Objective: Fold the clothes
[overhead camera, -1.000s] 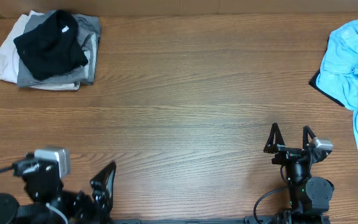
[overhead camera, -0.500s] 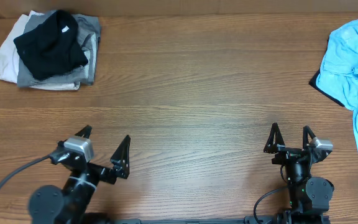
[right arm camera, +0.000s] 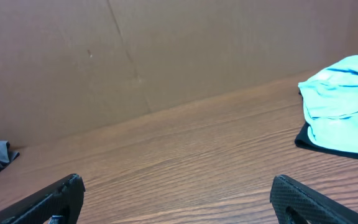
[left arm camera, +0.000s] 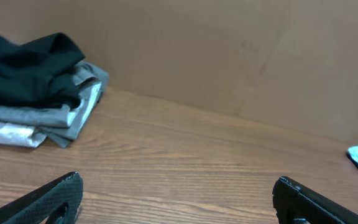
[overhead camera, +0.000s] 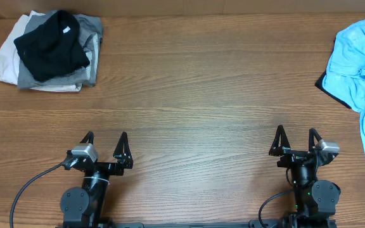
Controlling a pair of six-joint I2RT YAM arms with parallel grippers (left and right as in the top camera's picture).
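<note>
A stack of folded clothes sits at the table's far left corner: a black shirt (overhead camera: 51, 43) on top of grey (overhead camera: 87, 69) and white (overhead camera: 2, 60) garments. It also shows in the left wrist view (left arm camera: 30, 74). An unfolded light blue garment (overhead camera: 363, 69) lies at the far right over a dark one (overhead camera: 327, 88), seen too in the right wrist view (right arm camera: 344, 93). My left gripper (overhead camera: 104, 140) is open and empty near the front edge. My right gripper (overhead camera: 294, 136) is open and empty at the front right.
A brown cardboard wall (left arm camera: 229, 56) stands behind the wooden table (overhead camera: 195, 95). The light blue garment hangs past the table's right edge.
My left arm has swung down from a raised, turned pose to point straight ahead, its gripper open. The right arm and the clothes have not moved.
</note>
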